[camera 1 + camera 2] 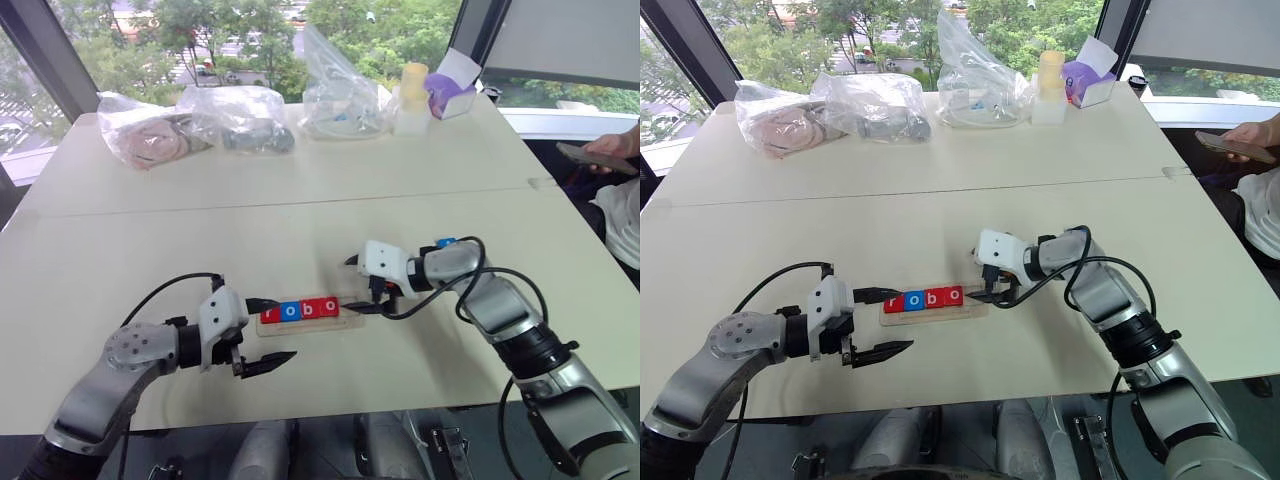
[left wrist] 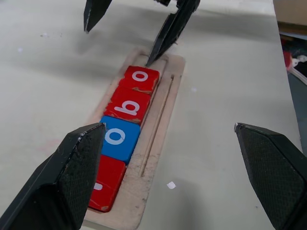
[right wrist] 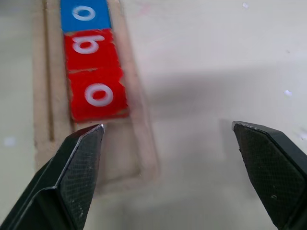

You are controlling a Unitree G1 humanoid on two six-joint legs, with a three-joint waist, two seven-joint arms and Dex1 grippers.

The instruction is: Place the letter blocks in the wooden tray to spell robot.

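The wooden tray (image 1: 345,322) lies in the middle of the table near its front edge. In its slot, letter blocks sit side by side: a red r (image 1: 270,314), a blue o (image 1: 290,311), a red b (image 1: 309,309) and a red o (image 1: 328,306). The slot's right end (image 3: 120,158) is bare. My left gripper (image 1: 285,328) is open at the tray's left end, straddling the r block. My right gripper (image 1: 350,283) is open at the right end, with one fingertip (image 2: 156,50) just past the last o. A small blue piece (image 1: 446,241) peeks from behind my right wrist, its letter hidden.
Several clear plastic bags (image 1: 230,118) with odds and ends, a pale bottle (image 1: 412,95) and a tissue box (image 1: 450,92) line the table's far edge. A person's hand with a phone (image 1: 595,152) is beyond the right edge. A seam (image 1: 300,205) crosses the tabletop.
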